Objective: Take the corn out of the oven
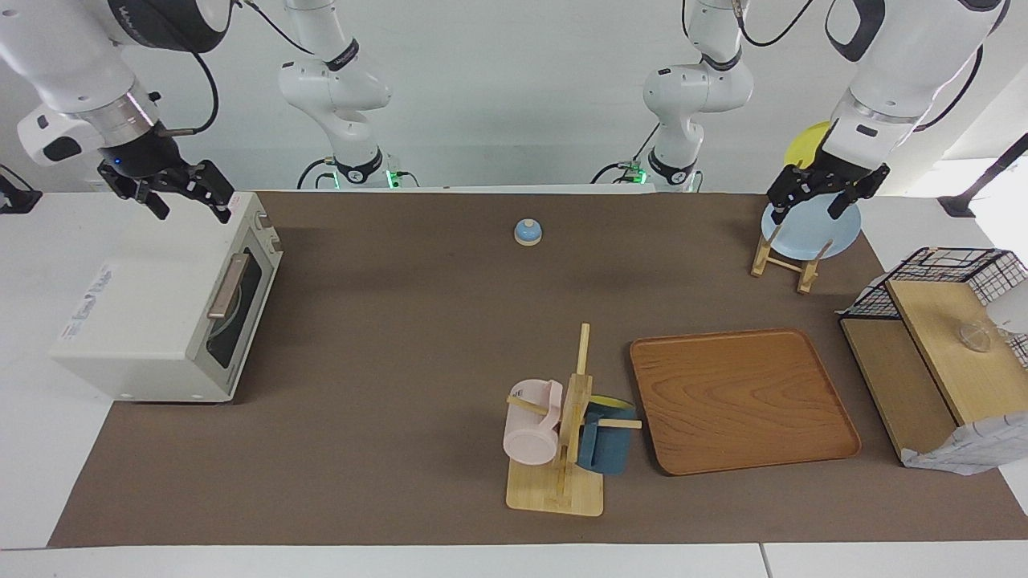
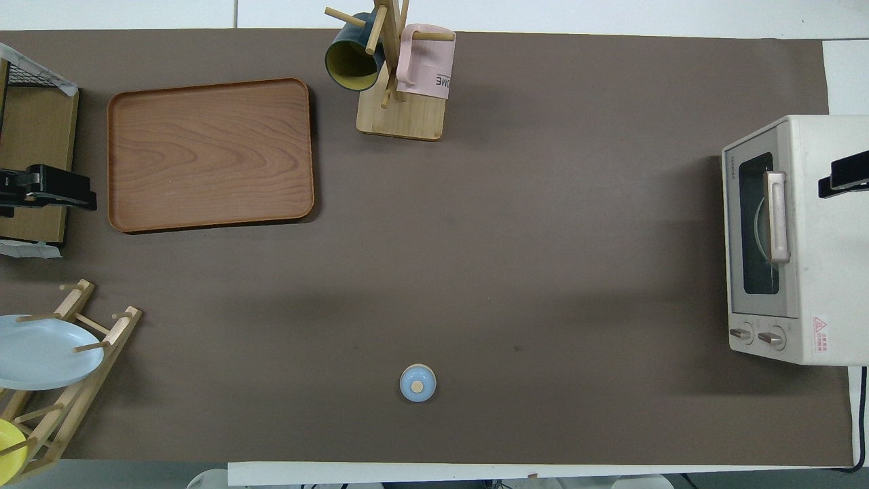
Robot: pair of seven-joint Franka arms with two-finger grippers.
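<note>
The off-white toaster oven point(image 1: 152, 313) stands at the right arm's end of the table, and it also shows in the overhead view point(image 2: 815, 238). Its dark glass door point(image 1: 241, 317) is closed, with the tan bar handle point(image 1: 227, 286) across it. The corn is hidden; only a curved pale shape shows through the glass. My right gripper point(image 1: 186, 201) hangs open and empty in the air over the oven's top point(image 2: 845, 178). My left gripper point(image 1: 813, 201) hangs open and empty over the left arm's end of the table point(image 2: 51, 191).
A wooden tray point(image 1: 739, 397) and a mug tree point(image 1: 566, 433) with a pink and a blue mug lie farther from the robots. A small blue knobbed dome point(image 1: 528, 232) sits mid-table. A plate rack holds a light blue plate point(image 1: 811, 229) and a yellow plate point(image 1: 805, 143). A black wire basket point(image 1: 956, 277) stands beside the tray.
</note>
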